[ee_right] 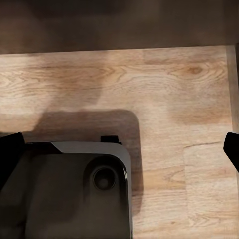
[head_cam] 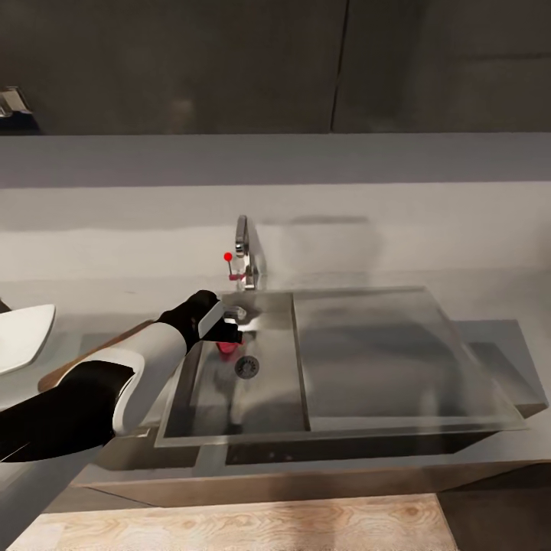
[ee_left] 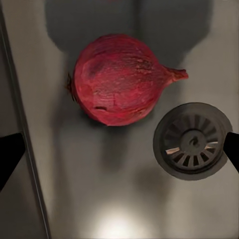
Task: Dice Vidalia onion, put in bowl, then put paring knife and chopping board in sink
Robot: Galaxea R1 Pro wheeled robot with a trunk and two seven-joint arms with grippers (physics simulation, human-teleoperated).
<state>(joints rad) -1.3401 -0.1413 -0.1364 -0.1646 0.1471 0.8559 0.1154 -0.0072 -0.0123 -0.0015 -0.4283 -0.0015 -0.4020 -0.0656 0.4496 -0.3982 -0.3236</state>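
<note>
The left gripper (head_cam: 229, 330) hangs inside the sink (head_cam: 302, 383), just above the red onion (head_cam: 224, 347) near the drain (head_cam: 246, 366).

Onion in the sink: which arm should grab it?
Left. Its claw hangs open over the onion in the sink. The right claw faces the floor.

My left arm (head_cam: 115, 383) reaches forward, wrist bent down; left gripper (head_cam: 227, 337) spread wide. Right gripper (ee_right: 119, 149) spread too.
</note>
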